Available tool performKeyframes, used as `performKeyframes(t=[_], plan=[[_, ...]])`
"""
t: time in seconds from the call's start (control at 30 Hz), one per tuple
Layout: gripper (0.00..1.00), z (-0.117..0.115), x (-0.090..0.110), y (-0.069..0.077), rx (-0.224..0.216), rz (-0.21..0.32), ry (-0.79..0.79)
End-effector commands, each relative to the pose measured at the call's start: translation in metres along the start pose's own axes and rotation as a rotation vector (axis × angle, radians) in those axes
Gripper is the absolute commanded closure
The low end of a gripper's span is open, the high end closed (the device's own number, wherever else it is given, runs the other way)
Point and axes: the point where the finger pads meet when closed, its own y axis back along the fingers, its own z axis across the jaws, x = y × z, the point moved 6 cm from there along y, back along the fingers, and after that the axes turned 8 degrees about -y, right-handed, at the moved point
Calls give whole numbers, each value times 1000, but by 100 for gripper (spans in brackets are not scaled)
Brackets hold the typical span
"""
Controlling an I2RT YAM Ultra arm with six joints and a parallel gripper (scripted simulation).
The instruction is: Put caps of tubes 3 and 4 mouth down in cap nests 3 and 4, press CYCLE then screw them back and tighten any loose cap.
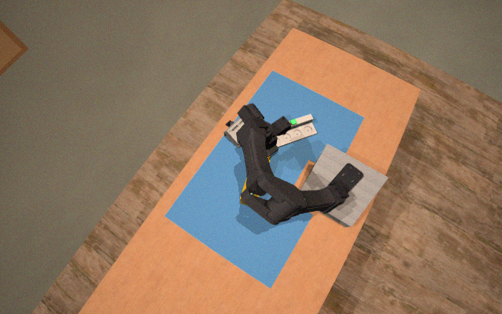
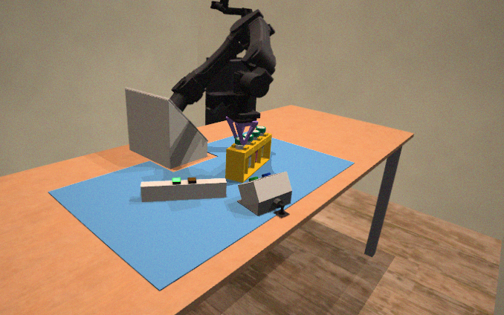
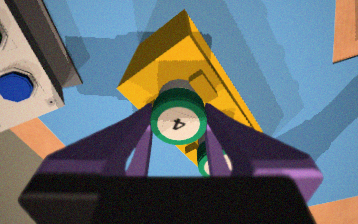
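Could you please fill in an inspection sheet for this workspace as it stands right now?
Surface: blue mat on an orange table.
Job's things: yellow decapping station; cap 4 on its tube; green lamp lit on the cap tray console; visible cap nests hold no caps; blue CYCLE key on the key desk.
Clutter: nothing seen.
Grippers: gripper shut on cap 4.
Cables: nothing seen.
Surroundings: grey wedge stand, wooden floor.

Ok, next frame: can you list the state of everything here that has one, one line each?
Gripper: shut on cap 4.
Cap 4: on its tube in the yellow decapping station, clamped between the purple fingers.
Green lamp: lit.
Amber lamp: dark.
CYCLE key: up, untouched.
Cap nests: those visible hold nothing.
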Motion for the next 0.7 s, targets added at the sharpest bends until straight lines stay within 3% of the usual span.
performKeyframes(t=[0.0, 0.3, 0.33, 0.67], plan=[[100, 2, 2, 4, -13, 8, -244], [100, 2, 2, 4, -13, 8, -244], [51, 2, 2, 2, -13, 8, -244], [51, 2, 2, 2, -13, 8, -244]])
